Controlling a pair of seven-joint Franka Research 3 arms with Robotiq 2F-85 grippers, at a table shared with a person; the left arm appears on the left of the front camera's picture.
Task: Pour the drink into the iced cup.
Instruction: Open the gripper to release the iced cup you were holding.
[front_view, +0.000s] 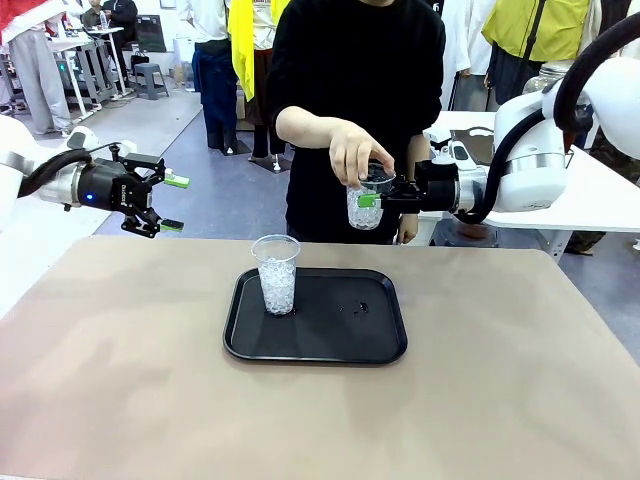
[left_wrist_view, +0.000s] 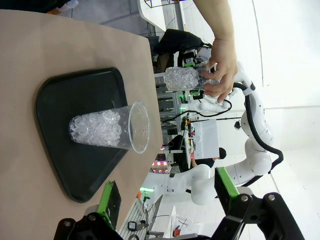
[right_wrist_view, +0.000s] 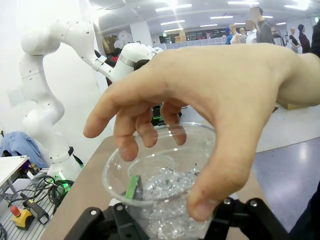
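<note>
**Fig. — Two cups, one tray, and a hand over the rim**

My right gripper (front_view: 367, 198) reaches in level from the side. Its jaws are drawn in onto the held cup (front_view: 358, 215), a clear, thin-walled plastic tumbler raised in the air over the table's far edge, beyond the tray. One green pad lies flat against the cup wall; the opposite pad is hidden behind a thumb. The person's hand (front_view: 352, 150) comes down from above, with its fingers (right_wrist_view: 125, 131) curled over the round rim and the thumb along the side, and it covers much of the mouth in the right wrist view. Inside are clear, glassy lumps like crushed ice; I cannot tell whether liquid lies among them.

The iced cup (front_view: 276, 275) stands upright on the left part of the black tray (front_view: 385, 340), well apart from the held cup and lower. It has the same tapered, transparent shape and is filled well past half with pale, faceted ice. The tray is a round-cornered rectangle with a raised lip. It rests in the middle of the table (front_view: 110, 380), whose top is smooth and tan.

My left gripper (front_view: 175, 204) hovers off the table's far left corner — jaws spread wide, holding nothing, green pads facing each other. The person, in a black top, stands directly behind the held cup.
</note>
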